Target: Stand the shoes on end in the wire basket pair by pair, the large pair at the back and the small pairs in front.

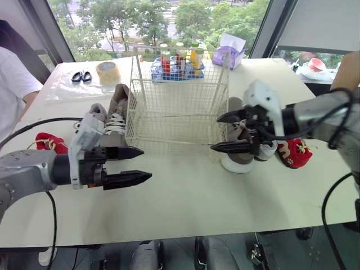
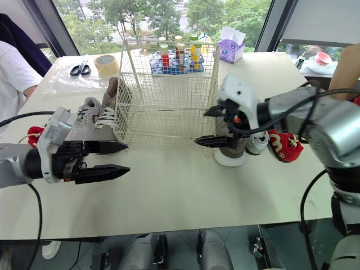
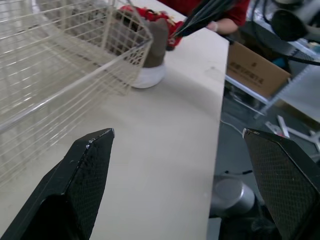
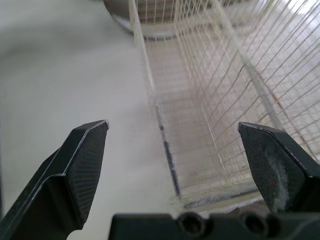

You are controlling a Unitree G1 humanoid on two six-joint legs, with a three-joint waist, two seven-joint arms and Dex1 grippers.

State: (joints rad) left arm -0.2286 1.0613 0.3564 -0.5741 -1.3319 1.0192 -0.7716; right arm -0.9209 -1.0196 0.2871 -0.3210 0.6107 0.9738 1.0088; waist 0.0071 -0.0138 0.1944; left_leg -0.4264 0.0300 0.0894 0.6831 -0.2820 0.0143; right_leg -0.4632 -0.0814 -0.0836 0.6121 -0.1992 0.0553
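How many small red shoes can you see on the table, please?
2. One red shoe lies near the left edge of the table; the other sits right of the wire basket, beside the sneakers. Partners may be hidden.

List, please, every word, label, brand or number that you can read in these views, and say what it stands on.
No text can be read in any view.
Bottles: coloured labels, print too small to read.
Purple tissue box: pattern or print, too small to read.
Small red shoe: a pale embroidered mark, too blurred to tell as letters.
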